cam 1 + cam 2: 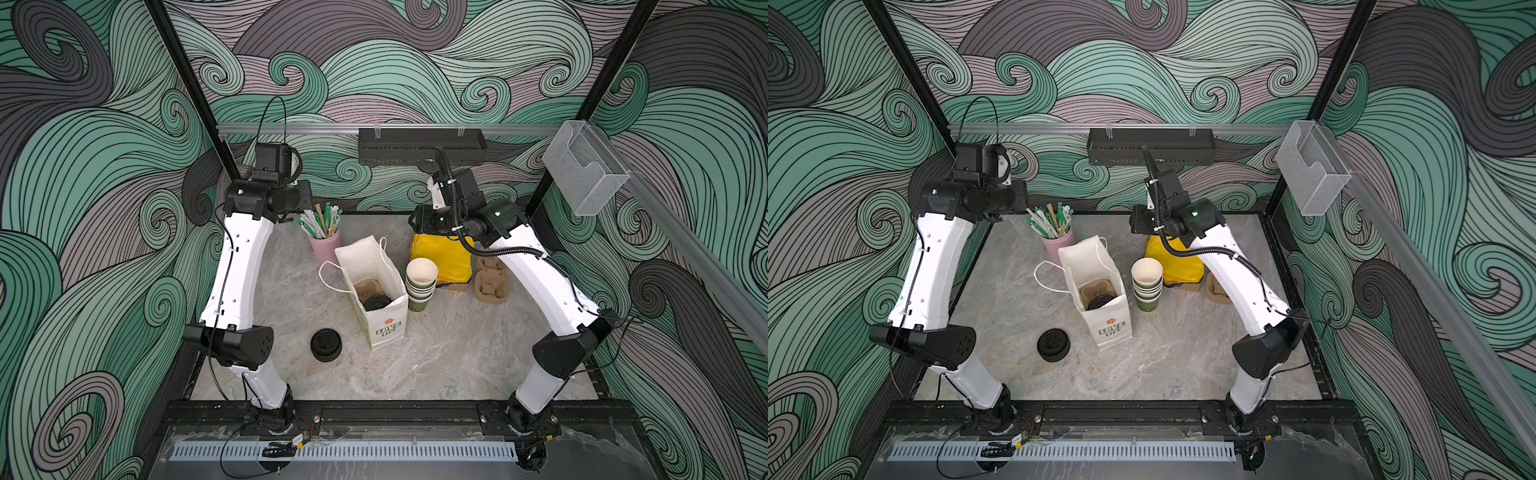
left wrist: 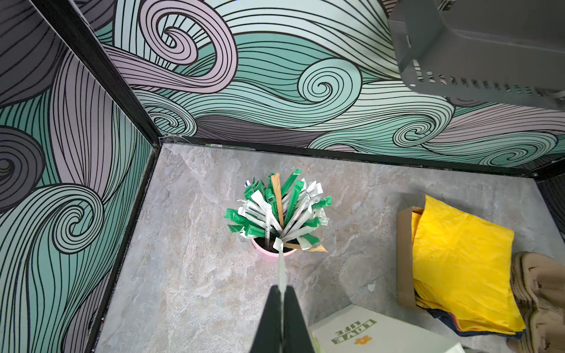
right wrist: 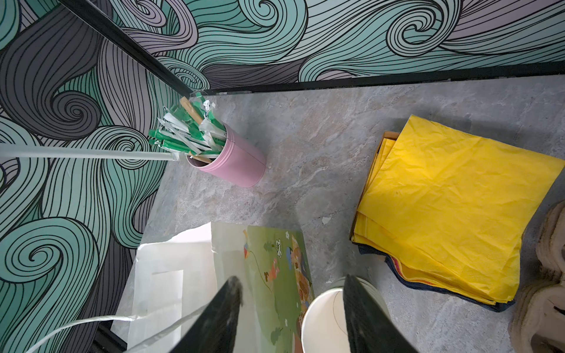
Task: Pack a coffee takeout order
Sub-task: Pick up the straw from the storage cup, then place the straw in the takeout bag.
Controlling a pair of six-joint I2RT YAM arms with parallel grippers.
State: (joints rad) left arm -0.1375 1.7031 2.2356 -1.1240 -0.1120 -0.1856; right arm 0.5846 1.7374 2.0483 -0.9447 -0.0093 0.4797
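The grey table (image 1: 436, 357) carries a white paper bag (image 1: 384, 328), standing open, and everything else is placed from it. Inside sits the pulp carrier (image 1: 365, 287) with the lidded cup (image 1: 377, 302) in one well, only its black lid showing. Beyond the bag on the right arm's side lies the yellow sheet (image 1: 440, 259), topmost of a pile. Beyond it on the left arm's side stands the pink holder (image 1: 325, 249) of wrapped straws. The right pincer (image 3: 292, 279) hangs spread and empty above the bag's far side and the stack of cups (image 1: 422, 274) just beside it. The left pincer (image 2: 283, 288) is pressed together on one white wrapped straw (image 2: 282, 269), whose far end lies at the holder's rim. The step in hand looks like carrying that straw to the bag. It is best lifted until the tip clears the other straws, then swung over the mouth and released end-down beside the lid, clear of the bag's rim. In the top views I cannot make out the held straw or the pincer tips. The wrist views show them, yet only the top views look into the bag.
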